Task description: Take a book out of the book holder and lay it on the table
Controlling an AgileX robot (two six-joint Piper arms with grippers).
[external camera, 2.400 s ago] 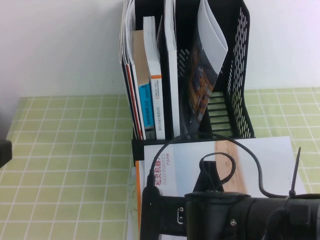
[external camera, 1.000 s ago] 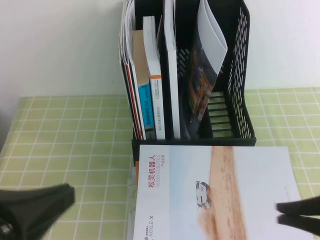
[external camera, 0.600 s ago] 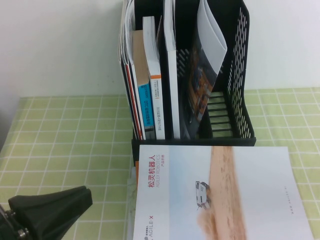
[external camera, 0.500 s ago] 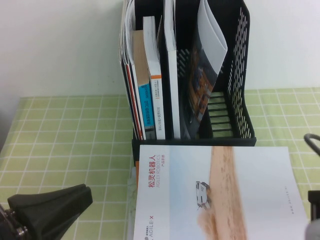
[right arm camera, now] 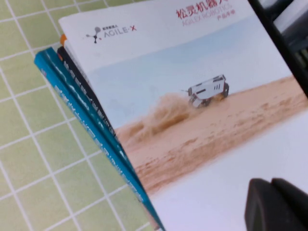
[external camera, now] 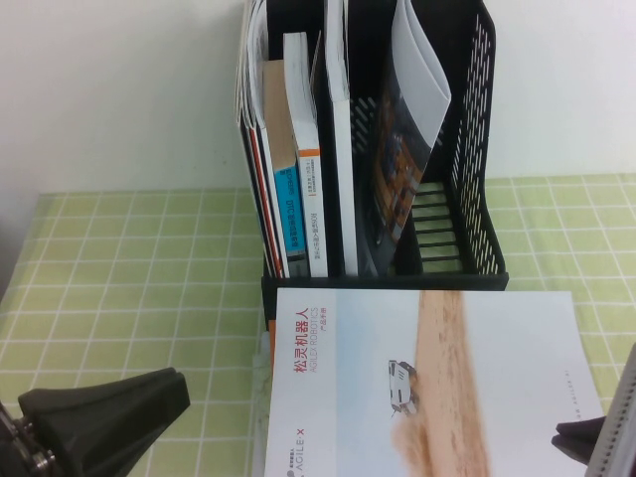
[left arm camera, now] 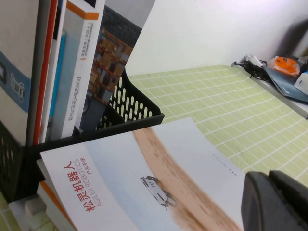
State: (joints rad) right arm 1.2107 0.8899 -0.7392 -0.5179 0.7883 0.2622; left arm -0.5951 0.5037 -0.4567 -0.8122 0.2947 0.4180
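Seeing the book (external camera: 427, 383) lying flat, cover up, on a stack of other books (right arm camera: 91, 130) on the table (external camera: 129, 288), just at 6 o'clock of the book holder (external camera: 467, 149). My left gripper (external camera: 99, 417) sits at 9 o'clock of the book, off it; my right gripper (external camera: 601, 437) is at its 4 o'clock edge. Both pincers are shut.
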